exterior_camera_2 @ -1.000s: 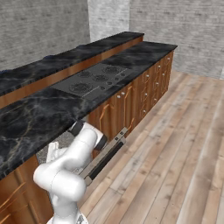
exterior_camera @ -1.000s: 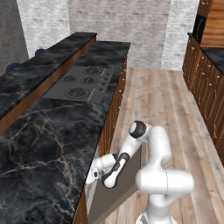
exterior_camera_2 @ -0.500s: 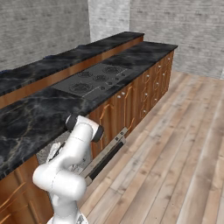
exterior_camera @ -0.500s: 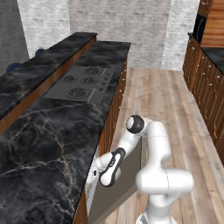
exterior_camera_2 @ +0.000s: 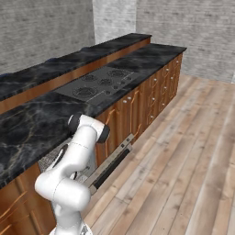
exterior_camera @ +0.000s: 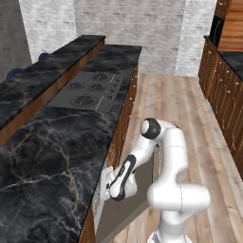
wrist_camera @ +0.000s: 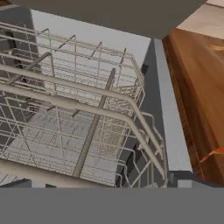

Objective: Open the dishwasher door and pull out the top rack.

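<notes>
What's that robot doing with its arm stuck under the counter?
The white robot arm is working at the dishwasher. The dishwasher door is already swung down and open, below the black marble counter. The arm is bent low, with its hand reaching into the opening above the door. The hand's camera looks right at the top rack, a wire basket inside the machine. The rack sits inside the tub and looks empty. The gripper's fingers can't be made out, so nothing shows whether it has hold of the rack.

Glossy white arm (exterior_camera: 170, 156) segments, rounded, with dark joint caps.
</notes>
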Motion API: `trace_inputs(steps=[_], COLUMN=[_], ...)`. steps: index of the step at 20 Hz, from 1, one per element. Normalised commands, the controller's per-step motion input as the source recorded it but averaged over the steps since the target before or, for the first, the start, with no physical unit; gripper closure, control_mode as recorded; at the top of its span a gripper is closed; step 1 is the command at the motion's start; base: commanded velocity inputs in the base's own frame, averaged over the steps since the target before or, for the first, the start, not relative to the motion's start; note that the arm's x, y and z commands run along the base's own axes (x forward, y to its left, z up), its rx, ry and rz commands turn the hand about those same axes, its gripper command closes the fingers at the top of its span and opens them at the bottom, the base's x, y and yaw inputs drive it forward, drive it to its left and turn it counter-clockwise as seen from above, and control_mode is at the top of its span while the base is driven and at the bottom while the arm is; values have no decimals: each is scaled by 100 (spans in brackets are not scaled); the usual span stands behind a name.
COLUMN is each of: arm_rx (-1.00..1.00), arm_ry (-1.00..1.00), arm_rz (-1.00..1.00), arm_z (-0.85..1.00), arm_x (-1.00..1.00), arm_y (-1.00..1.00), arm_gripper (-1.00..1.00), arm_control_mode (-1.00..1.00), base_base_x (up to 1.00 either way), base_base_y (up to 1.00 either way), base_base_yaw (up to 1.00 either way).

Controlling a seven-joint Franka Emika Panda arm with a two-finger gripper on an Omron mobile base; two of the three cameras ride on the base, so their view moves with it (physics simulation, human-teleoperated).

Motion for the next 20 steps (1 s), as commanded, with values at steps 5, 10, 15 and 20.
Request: trace_inputs(steps=[5,10,15,20], arm_rx=[7,5,3,4], arm_ry=[24,24,25,25], arm_rz=[-40,-42,-44,-47], arm_z=[-44,-41,-28,-21], arm_x=[-39,-38,-36,-33], arm_y=[-100,-100,-100,-100], arm_gripper=[-100,-100,-100,-100], arm_control_mode=[-100,-100,-100,-100], base_base_x=[0,0,0,0], base_base_y=[0,0,0,0], base_base_yaw=[0,0,0,0])
